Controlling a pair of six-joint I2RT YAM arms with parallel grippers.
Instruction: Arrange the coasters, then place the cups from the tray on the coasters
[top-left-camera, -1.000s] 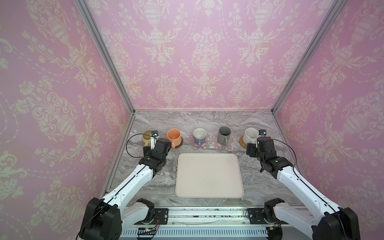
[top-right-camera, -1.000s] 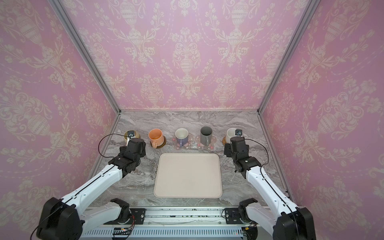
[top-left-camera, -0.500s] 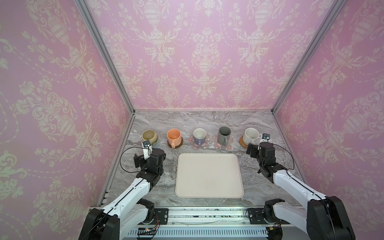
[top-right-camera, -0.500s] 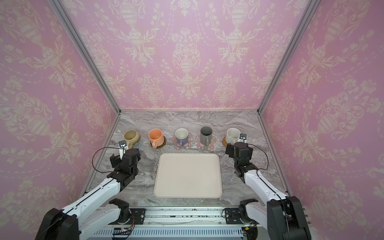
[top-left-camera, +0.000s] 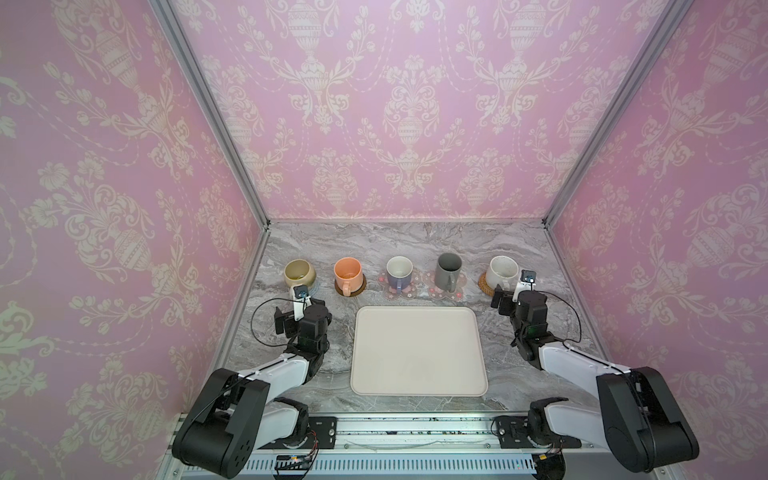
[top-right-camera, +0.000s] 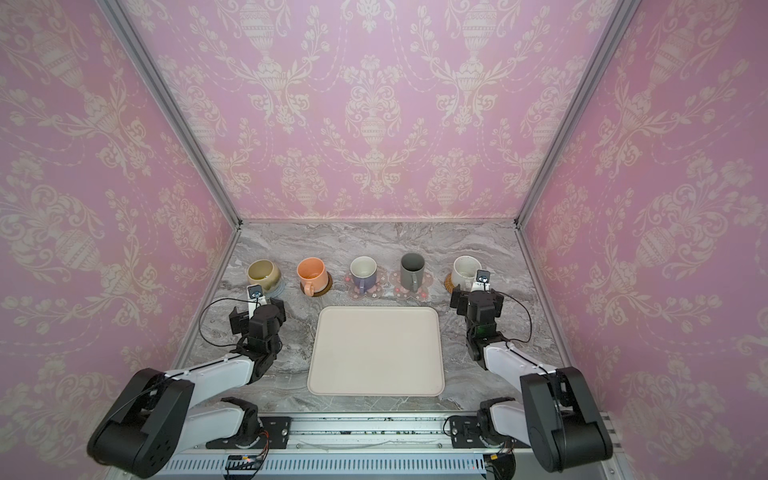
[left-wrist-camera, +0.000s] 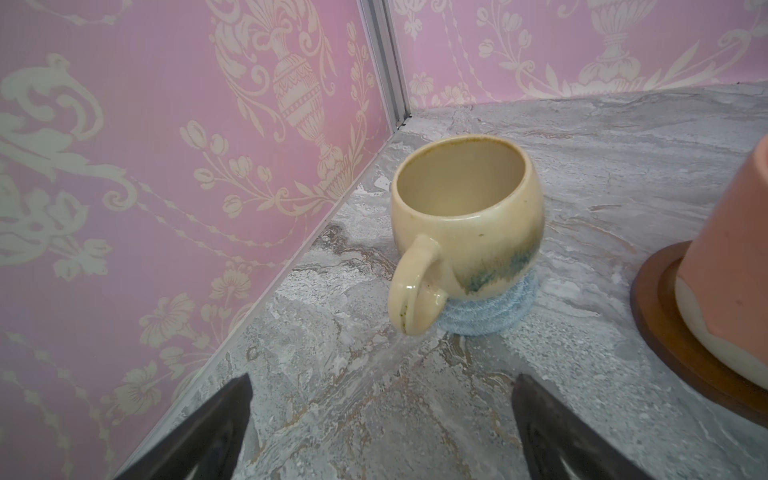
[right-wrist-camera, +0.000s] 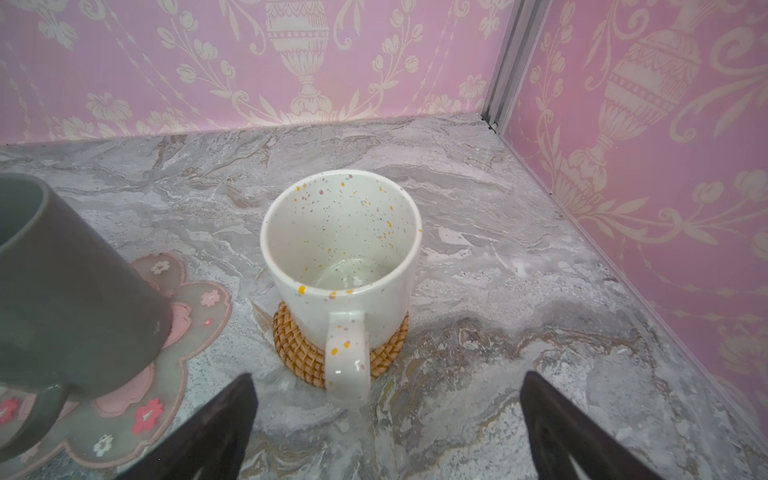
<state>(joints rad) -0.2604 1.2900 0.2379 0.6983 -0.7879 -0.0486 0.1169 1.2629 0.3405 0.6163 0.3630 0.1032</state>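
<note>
Five cups stand in a row on the coasters in both top views. From left to right they are an olive-yellow mug (top-left-camera: 299, 272) on a blue-grey mat (left-wrist-camera: 490, 316), a peach mug (top-left-camera: 348, 272) on a brown disc (left-wrist-camera: 673, 332), a lavender mug (top-left-camera: 399, 270) and a dark grey mug (top-left-camera: 449, 270) on pink flower mats (right-wrist-camera: 183, 332), and a white speckled mug (right-wrist-camera: 340, 257) on a rattan mat (right-wrist-camera: 299, 349). The cream tray (top-left-camera: 417, 351) lies bare. My left gripper (left-wrist-camera: 383, 378) is open just in front of the olive mug (left-wrist-camera: 465, 216). My right gripper (right-wrist-camera: 387, 376) is open in front of the white mug's handle. Neither touches anything.
The pink patterned side walls (top-left-camera: 124, 249) stand close beside the end mugs. The back wall lies behind the row. A metal rail (top-left-camera: 415, 432) with both arm bases runs along the front edge. Marble tabletop (top-left-camera: 415, 241) shows behind the cups.
Both grippers have opened wide and drawn back toward the front. The olive and white mugs stay on their coasters.
</note>
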